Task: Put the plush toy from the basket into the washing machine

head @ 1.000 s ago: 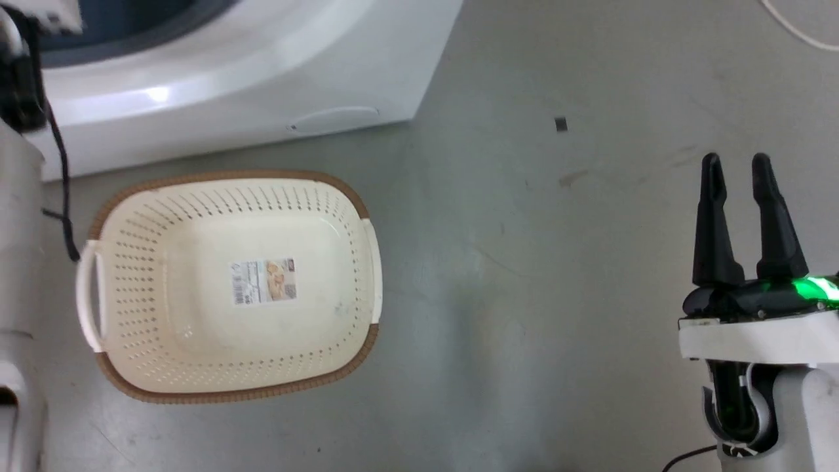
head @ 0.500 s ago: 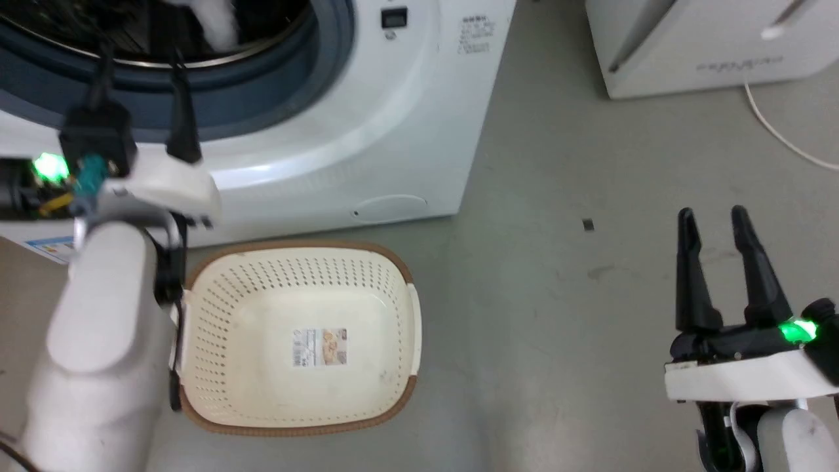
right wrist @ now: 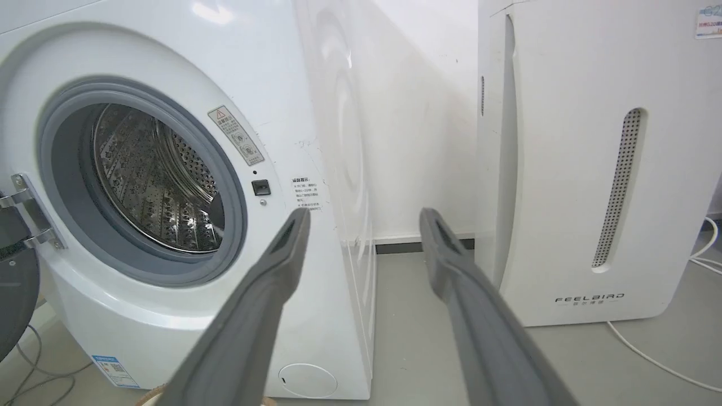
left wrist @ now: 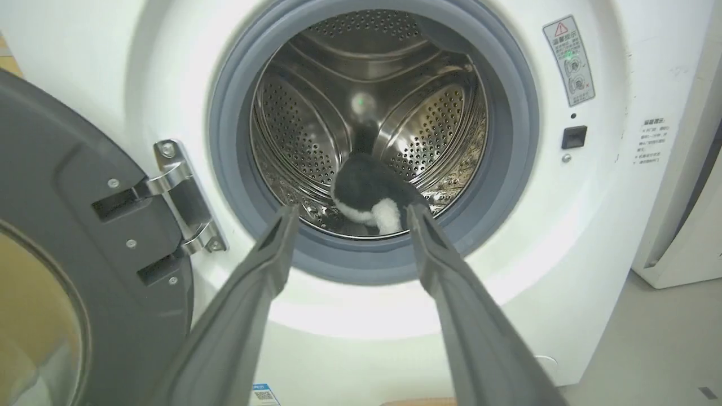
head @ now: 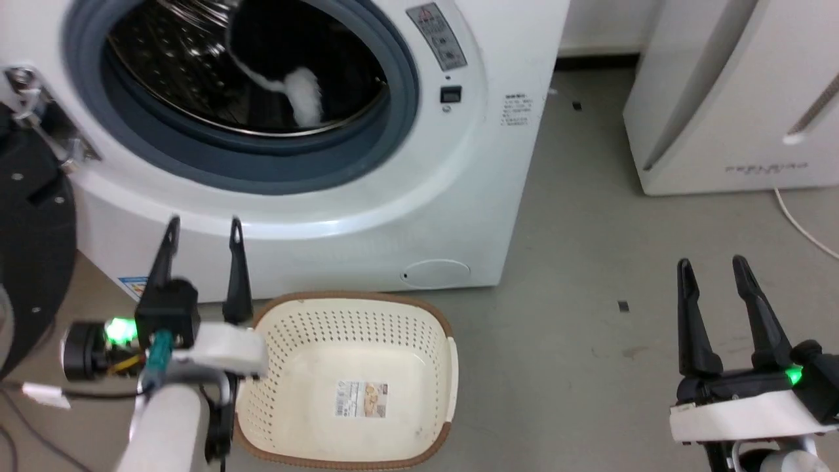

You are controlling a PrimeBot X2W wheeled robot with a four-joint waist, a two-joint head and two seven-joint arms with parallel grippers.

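The plush toy (head: 288, 72) lies inside the washing machine (head: 459, 196) drum, black fur with a white patch; the left wrist view shows the plush toy (left wrist: 369, 194) on the drum's floor near the grey seal. The cream basket (head: 419, 328) stands on the floor in front of the machine, holding only its sticker. My left gripper (head: 202, 226) is open and holds nothing, outside the door opening, just left of the basket; the left gripper (left wrist: 350, 217) points at the drum. My right gripper (head: 713, 267) is open and holds nothing at the lower right, over bare floor.
The washer's round door (left wrist: 84, 270) hangs open to the left on its hinge (left wrist: 180, 197). A white FEELBIRD appliance (right wrist: 586, 169) stands right of the washer, with a white cable (head: 803, 226) on the grey floor beside it.
The head camera has tilted up, so the basket sits lower and the drum shows. My left gripper has drawn back out of the drum opening, leaving the plush toy inside.
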